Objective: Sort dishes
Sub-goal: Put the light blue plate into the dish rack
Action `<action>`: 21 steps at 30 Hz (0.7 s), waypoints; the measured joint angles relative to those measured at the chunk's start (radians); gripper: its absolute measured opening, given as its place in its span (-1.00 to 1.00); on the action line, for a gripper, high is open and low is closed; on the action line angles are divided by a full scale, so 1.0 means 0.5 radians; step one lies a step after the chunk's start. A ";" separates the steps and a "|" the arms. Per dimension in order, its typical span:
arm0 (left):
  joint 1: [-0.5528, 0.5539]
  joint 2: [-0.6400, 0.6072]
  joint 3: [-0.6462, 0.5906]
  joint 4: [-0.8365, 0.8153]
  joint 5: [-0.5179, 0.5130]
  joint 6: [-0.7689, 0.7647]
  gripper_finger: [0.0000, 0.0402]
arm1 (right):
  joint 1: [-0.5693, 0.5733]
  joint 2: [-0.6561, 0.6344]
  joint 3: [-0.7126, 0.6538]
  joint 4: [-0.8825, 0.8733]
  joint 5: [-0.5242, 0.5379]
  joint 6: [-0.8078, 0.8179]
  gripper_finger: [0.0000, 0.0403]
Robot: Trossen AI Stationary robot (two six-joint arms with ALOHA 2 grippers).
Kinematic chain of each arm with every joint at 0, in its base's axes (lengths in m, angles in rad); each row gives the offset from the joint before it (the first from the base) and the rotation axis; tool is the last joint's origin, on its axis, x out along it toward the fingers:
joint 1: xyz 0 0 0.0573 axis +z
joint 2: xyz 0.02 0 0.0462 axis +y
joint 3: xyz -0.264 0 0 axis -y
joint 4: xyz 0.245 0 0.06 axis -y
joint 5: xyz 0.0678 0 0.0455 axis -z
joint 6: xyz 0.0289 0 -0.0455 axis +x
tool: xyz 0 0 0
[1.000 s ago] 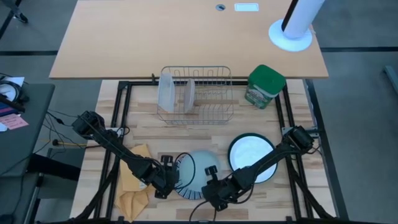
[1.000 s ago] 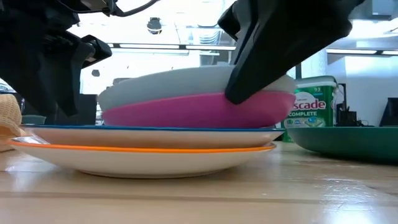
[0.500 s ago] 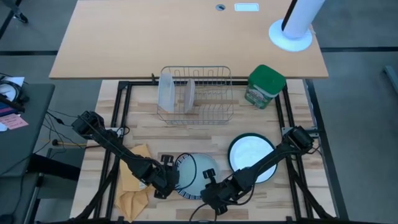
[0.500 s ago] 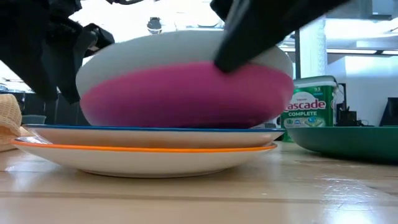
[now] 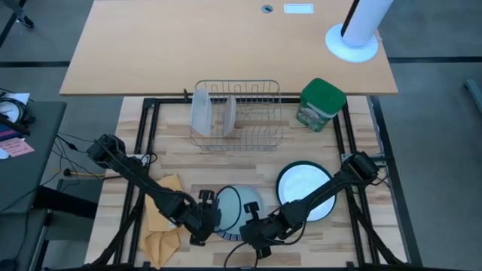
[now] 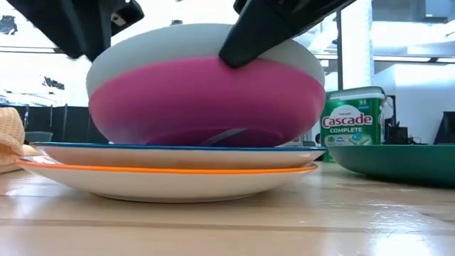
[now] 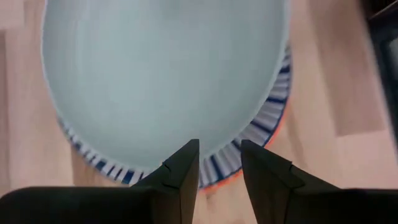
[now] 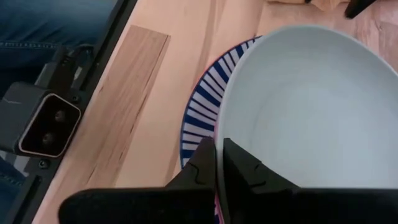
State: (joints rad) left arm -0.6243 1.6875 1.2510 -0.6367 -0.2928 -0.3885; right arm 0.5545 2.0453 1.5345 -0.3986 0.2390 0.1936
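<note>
A grey plate (image 5: 235,203) sits in a magenta-pink plate (image 6: 206,107). The pair is tipped up on a blue-striped plate (image 6: 178,154), which lies on an orange-rimmed plate (image 6: 163,178). The pair's far edge rests on the striped plate and its near rim is raised, so the pink underside faces the low view. My left gripper (image 5: 205,220) is at the raised rim's left side, and my right gripper (image 5: 254,226) at its right side. A larger white plate with a dark green rim (image 5: 303,190) lies flat to the right. My left gripper has the raised near rim (image 7: 217,144) of the grey and pink pair between its two fingers, one finger (image 7: 186,158) over the grey face and one outside. The fingers slant down from the near left. The pair's far edge stays on the striped plate (image 7: 264,121). My right gripper sets its shut fingertips against the grey plate's raised rim (image 8: 219,134), slanting down from the near right. Whether the rim is pinched between them I cannot tell. In the low view a finger (image 6: 263,35) lies against the rim's upper right.
A wire dish rack (image 5: 248,113) at the back holds a frosted container (image 5: 202,111) and an upright plate (image 5: 227,113). A green canister (image 5: 321,104) stands to its right. A yellow cloth (image 5: 166,222) lies left of the stack.
Both grippers have gone up, the left one more. The grey and pink pair has tipped from nearly flat to steeply tilted. Its near rim has risen while its far edge has stayed on the striped plate.
</note>
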 joint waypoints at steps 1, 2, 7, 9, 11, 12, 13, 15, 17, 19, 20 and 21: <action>-0.005 0.000 -0.002 0.055 0.000 0.012 -0.43 | 0.000 0.000 0.000 0.009 0.000 0.000 -0.94; -0.010 0.000 -0.011 0.132 0.000 0.026 -0.43 | 0.000 0.000 0.000 0.016 0.000 0.000 -0.95; -0.046 0.000 -0.070 0.397 0.000 0.183 -0.43 | 0.000 0.001 -0.001 0.037 0.000 0.000 -0.95; -0.054 0.000 -0.090 0.451 0.000 0.204 -0.43 | 0.000 0.001 -0.001 0.037 0.000 0.000 -0.95; -0.054 0.000 -0.116 0.479 0.000 0.207 -0.43 | 0.000 0.001 -0.001 0.041 0.000 -0.014 -0.95; -0.054 0.000 -0.127 0.487 -0.001 0.207 -0.43 | 0.000 0.001 -0.001 0.045 0.000 -0.015 -0.95; -0.053 0.000 -0.131 0.486 -0.003 0.207 -0.43 | 0.000 0.001 -0.001 0.050 0.000 -0.017 -0.95; -0.052 0.000 -0.131 0.491 -0.011 0.218 -0.43 | -0.001 0.001 -0.001 0.061 0.000 -0.017 -0.95; -0.053 0.000 -0.131 0.492 -0.012 0.247 -0.43 | -0.003 0.001 -0.001 0.075 0.000 -0.017 -0.95; -0.062 0.000 -0.131 0.492 -0.013 0.268 -0.43 | -0.004 0.001 -0.001 0.085 0.001 -0.022 -0.95; -0.067 0.000 -0.131 0.492 -0.021 0.269 -0.43 | -0.004 0.001 -0.001 0.086 0.001 -0.026 -0.95; -0.071 0.000 -0.131 0.492 -0.041 0.270 -0.43 | -0.004 0.001 -0.001 0.085 0.001 -0.031 -0.95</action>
State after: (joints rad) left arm -0.6597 1.6875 1.1854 -0.3907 -0.3133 -0.2533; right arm 0.5526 2.0457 1.5341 -0.3561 0.2394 0.1783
